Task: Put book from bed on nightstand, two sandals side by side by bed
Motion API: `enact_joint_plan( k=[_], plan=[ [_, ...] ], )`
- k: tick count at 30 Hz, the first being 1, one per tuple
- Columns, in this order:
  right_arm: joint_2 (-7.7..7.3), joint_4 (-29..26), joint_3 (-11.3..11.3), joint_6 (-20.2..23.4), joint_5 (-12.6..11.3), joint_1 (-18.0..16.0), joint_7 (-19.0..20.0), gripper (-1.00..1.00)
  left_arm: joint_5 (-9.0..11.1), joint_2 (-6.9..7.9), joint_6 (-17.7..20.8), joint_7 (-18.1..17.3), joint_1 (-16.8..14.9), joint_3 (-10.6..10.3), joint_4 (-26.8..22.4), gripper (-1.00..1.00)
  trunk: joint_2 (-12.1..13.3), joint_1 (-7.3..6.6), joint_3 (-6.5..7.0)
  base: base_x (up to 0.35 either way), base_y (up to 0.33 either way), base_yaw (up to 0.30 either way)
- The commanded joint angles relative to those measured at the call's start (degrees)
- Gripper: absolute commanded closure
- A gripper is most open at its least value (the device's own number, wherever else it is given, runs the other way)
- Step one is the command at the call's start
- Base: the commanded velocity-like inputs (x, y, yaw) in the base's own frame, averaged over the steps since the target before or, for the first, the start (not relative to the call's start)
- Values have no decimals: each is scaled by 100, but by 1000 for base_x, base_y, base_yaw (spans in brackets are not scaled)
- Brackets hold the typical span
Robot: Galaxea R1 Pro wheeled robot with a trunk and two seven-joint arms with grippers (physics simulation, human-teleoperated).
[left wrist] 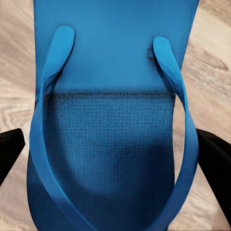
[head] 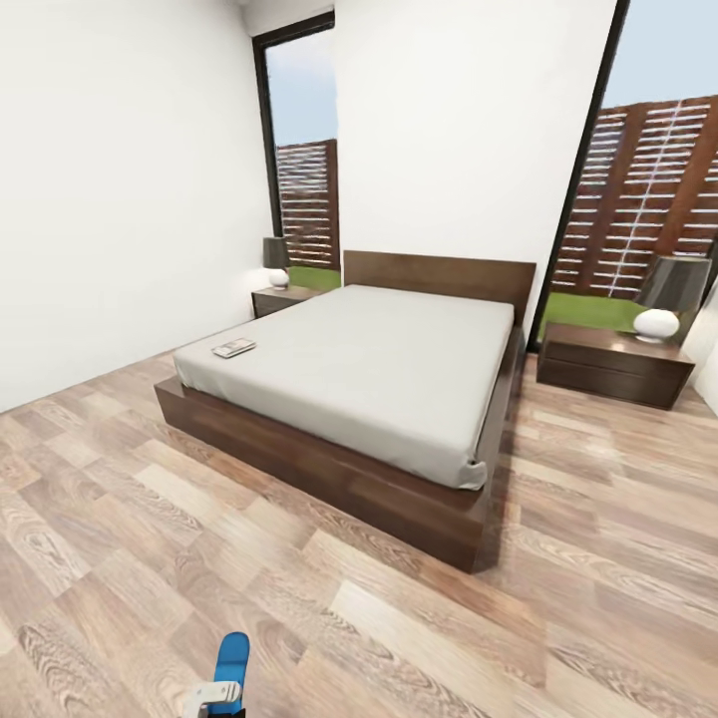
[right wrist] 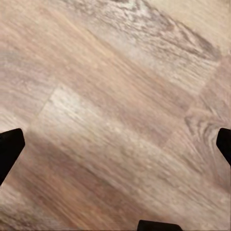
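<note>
Matt wood-grain plank floor [head: 399, 618]; blue sandal [left wrist: 113, 144] with finely textured sole.

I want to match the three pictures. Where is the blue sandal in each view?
Head view: the sandal is at the bottom edge, left of centre, above the wood floor.
Left wrist view: the sandal spans the picture between the dark fingers.
Right wrist view: not in it.
Shared landmark: the wood floor.

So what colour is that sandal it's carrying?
Bright blue all over, straps and sole alike. The sandal shows best in the left wrist view, between the left hand's dark fingers.
</note>
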Motion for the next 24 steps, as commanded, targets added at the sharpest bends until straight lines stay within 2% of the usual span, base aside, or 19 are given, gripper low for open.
enact_joint_plan(
  k=[1, 4, 12, 21, 24],
  plan=[
    [-1, 6, 39, -19, -5, -3, -1, -100, 58, 1, -2, -37, -5, 11, 7, 100, -2, 2, -5, 324, 0, 276],
    [-1, 6, 39, -19, -5, -3, -1, -100, 58, 0, -2, -37, -5, 14, 7, 100, -2, 2, -5, 324, 0, 196],
    [-1, 6, 39, -19, -5, -3, -1, -100, 58, 0, -2, -37, -5, 11, 7, 100, -2, 2, -5, 324, 0, 33],
    [-1, 6, 39, -19, -5, -3, -1, -100, 58, 0, -1, -37, -3, 12, 7, 100, -2, 2, -5, 311, 0, 255],
    [-2, 6, 39, -19, -5, -3, -1, -100, 58, 0, -1, -37, -4, 12, 7, 100, -2, 2, -5, 154, 0, 286]
  ],
)
